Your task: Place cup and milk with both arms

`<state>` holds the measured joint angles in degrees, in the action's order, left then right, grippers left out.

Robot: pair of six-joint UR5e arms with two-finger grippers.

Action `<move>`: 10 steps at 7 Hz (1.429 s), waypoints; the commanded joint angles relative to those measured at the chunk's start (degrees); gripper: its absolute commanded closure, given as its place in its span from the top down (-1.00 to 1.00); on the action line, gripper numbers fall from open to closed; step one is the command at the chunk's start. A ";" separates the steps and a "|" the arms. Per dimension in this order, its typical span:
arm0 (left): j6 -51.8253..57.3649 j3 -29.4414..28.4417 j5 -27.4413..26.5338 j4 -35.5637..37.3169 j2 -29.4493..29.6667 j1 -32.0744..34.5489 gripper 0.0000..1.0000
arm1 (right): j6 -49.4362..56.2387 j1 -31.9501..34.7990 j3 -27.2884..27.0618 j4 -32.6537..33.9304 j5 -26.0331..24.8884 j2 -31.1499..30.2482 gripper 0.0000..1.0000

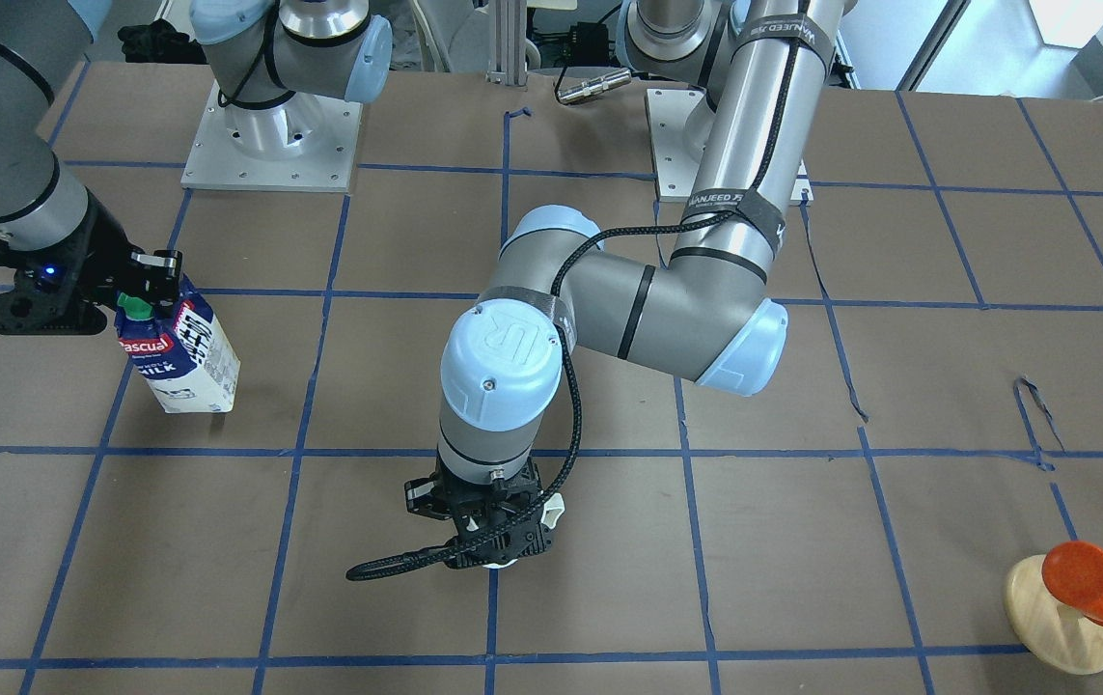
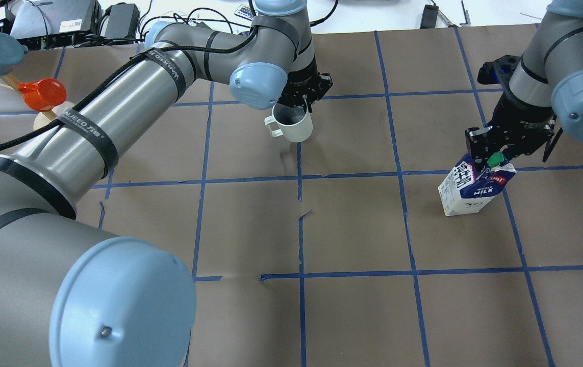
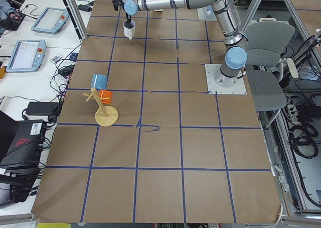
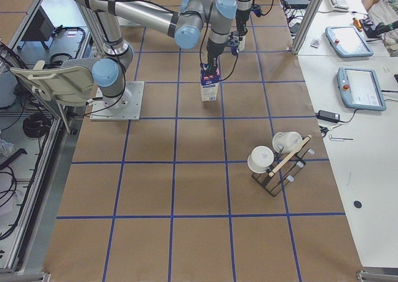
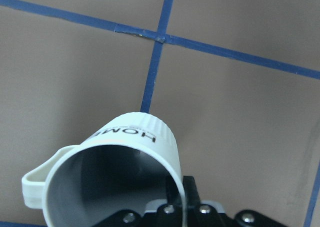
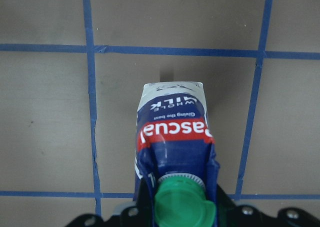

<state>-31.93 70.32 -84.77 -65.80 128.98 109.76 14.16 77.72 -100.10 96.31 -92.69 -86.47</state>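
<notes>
The left arm [image 2: 118,117] reaches far out over the surface [image 2: 352,229], its long forearm stretched forward and its wrist bent so that the left tool [image 2: 299,104] points down. This tool is closed on the rim of the cup [image 2: 294,127] — one jaw inside the wall, one outside. The right arm [image 2: 536,76] comes in from the opposite side, its wrist likewise turned downward. The right tool [image 2: 490,152] is clamped on the gable top of the milk carton [image 2: 467,193], a jaw on either side of the ridge beside the green cap [image 2: 495,160] — the carton leans in the grip. The two tools are well apart.
</notes>
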 commanded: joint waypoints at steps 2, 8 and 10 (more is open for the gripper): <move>-0.15 -0.18 -0.57 -0.21 0.31 0.90 0.78 | -1.41 0.50 7.97 -2.88 1.46 5.15 -0.78; 16.59 1.65 0.22 -18.69 -15.91 -8.84 1.00 | -15.64 10.24 21.41 -3.75 4.01 15.69 -0.77; 22.59 9.70 -0.04 -21.91 -26.36 -12.36 1.00 | -20.73 13.93 25.55 -3.67 5.58 19.91 -0.76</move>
<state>-12.83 74.88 -84.72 -85.49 109.21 99.75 -3.46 89.24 -77.17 92.62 -88.03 -69.29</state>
